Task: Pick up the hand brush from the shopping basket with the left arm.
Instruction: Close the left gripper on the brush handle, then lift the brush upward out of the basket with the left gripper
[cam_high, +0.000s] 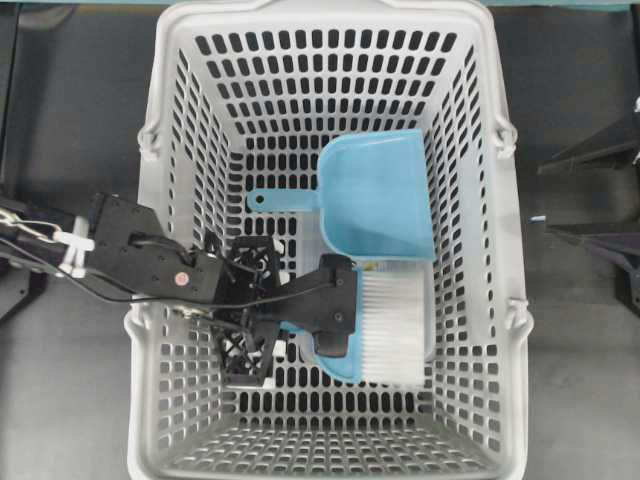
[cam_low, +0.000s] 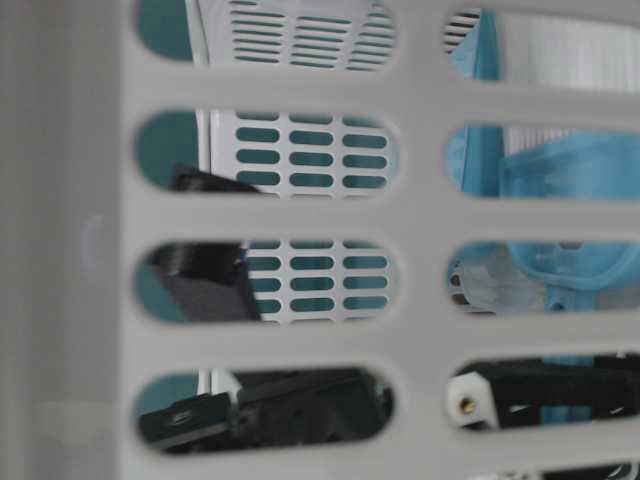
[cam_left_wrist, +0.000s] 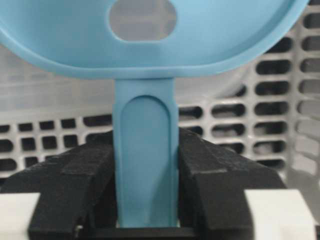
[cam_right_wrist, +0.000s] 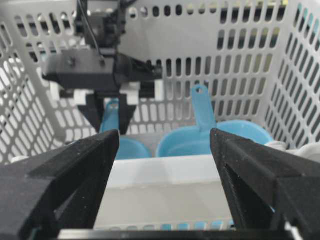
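So my left hand (cam_left_wrist: 146, 200) is down inside the shopping basket (cam_high: 180, 420), and the two black fingers (cam_left_wrist: 75, 185) sit right up against both sides of the hand brush (cam_high: 385, 325) handle. In my wrist view the blue handle runs straight up between them with no gap showing either side, so I'd call that clamped on the handle. The brush itself lies over a clear plastic container in the basket, head and white bristles pointing toward the right wall, handle toward me.

What worries me: the handle is thin, smooth plastic and the head with all those bristles is the heavy end. If I lift from this far back, the head could droop and swivel in my grip, or the handle could just slide out. I'd guess a slow, straight lift is the safer bet.

The other thing is the dustpan (cam_high: 375, 195). It sits just beyond the brush, and its wide end looks like it touches or slightly overlaps the brush head from above. If it really rests on the brush, the lift could drag it along or tip it. The basket walls are close too, so swinging sideways too early could knock the bristles on the slots.

My right hand (cam_right_wrist: 165, 150) hangs wide open near the basket rim, holding nothing.
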